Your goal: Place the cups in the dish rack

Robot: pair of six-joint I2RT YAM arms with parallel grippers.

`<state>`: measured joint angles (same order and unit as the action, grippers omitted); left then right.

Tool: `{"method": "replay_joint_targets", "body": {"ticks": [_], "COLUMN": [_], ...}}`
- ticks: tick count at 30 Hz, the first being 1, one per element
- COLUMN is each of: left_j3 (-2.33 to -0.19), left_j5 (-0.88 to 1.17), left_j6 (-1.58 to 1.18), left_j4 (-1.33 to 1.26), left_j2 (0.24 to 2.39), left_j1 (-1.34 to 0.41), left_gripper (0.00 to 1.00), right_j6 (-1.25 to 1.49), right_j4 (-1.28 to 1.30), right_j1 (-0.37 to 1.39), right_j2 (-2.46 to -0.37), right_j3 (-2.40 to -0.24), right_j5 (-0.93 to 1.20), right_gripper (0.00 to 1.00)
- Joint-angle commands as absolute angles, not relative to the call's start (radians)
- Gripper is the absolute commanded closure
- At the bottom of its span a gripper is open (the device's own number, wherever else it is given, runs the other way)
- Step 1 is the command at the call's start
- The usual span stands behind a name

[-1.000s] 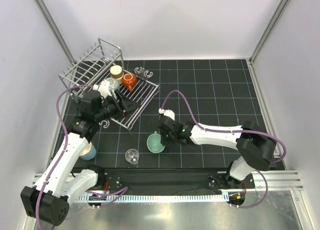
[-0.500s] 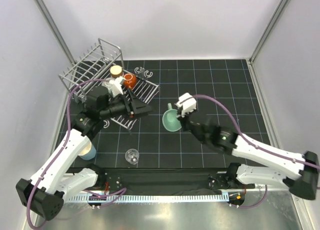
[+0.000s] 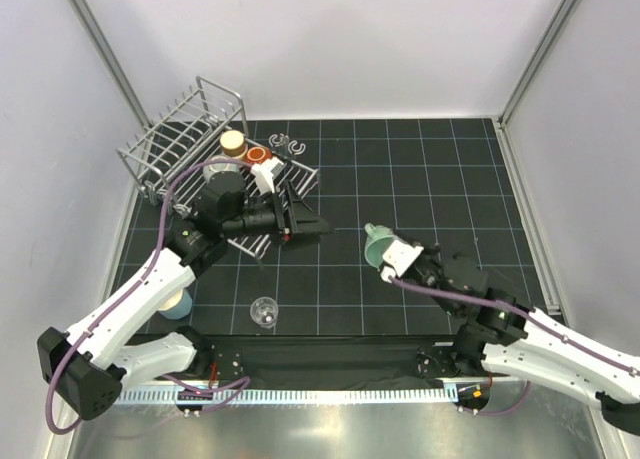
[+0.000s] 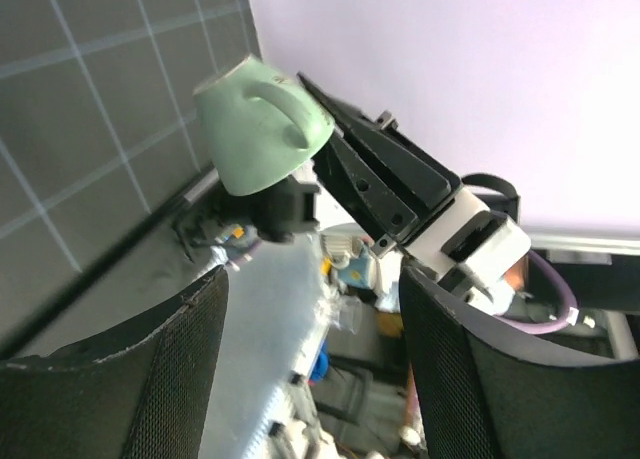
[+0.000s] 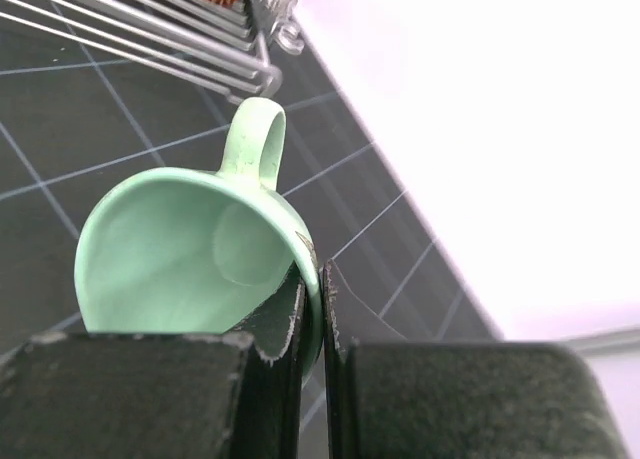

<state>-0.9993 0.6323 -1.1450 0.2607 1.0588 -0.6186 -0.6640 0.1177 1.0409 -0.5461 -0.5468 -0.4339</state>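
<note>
My right gripper (image 3: 388,259) is shut on the rim of the mint green cup (image 3: 377,243) and holds it tilted above the mat, right of centre. In the right wrist view the fingers (image 5: 300,324) pinch the cup wall (image 5: 190,259), with the handle pointing away. My left gripper (image 3: 318,224) is open and empty and points right toward that cup, which shows ahead of it in the left wrist view (image 4: 262,124). The dish rack (image 3: 185,129) stands at the back left with a beige cup (image 3: 232,139) and an orange-red cup (image 3: 258,154) on it. A clear glass (image 3: 264,310) and a light blue cup (image 3: 178,302) stand at the front left.
Small grey clips (image 3: 285,142) lie by the rack's right end; one also shows in the right wrist view (image 5: 285,24) next to the rack bars (image 5: 150,39). The left arm crosses over the rack's low drain section. White walls enclose the black gridded mat.
The right arm lifted the mint green cup off the front of the mat and carried it up and to the right. The left gripper swung right, away from the rack toward the middle.
</note>
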Motion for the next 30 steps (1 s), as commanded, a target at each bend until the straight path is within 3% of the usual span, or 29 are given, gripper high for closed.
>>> {"method": "replay_joint_targets", "body": {"ticks": [1, 12, 18, 30], "left_j3": [-0.994, -0.965, -0.897, -0.888], "left_j5": [0.728, 0.823, 0.891, 0.905], "left_j6": [-1.258, -1.364, -1.566, -1.695], "left_j4": [0.172, 0.094, -0.124, -0.173], "left_j2": [1.103, 1.163, 1.178, 1.267], "left_j1": [-0.655, -0.772, -0.798, -0.94], "left_gripper": [0.32, 0.28, 0.29, 0.38], "right_j6": [-0.929, -1.187, -1.213, -1.391], "right_j4": [0.009, 0.147, 0.222, 0.225], "right_j1": [1.045, 1.045, 1.046, 1.045], "right_j2": [-0.462, -0.328, -0.321, -0.351], "right_j3": [-0.534, -0.549, -0.589, -0.643], "right_j5": [-0.322, -0.022, 0.064, 0.192], "right_gripper": [0.96, 0.96, 0.96, 0.96]}}
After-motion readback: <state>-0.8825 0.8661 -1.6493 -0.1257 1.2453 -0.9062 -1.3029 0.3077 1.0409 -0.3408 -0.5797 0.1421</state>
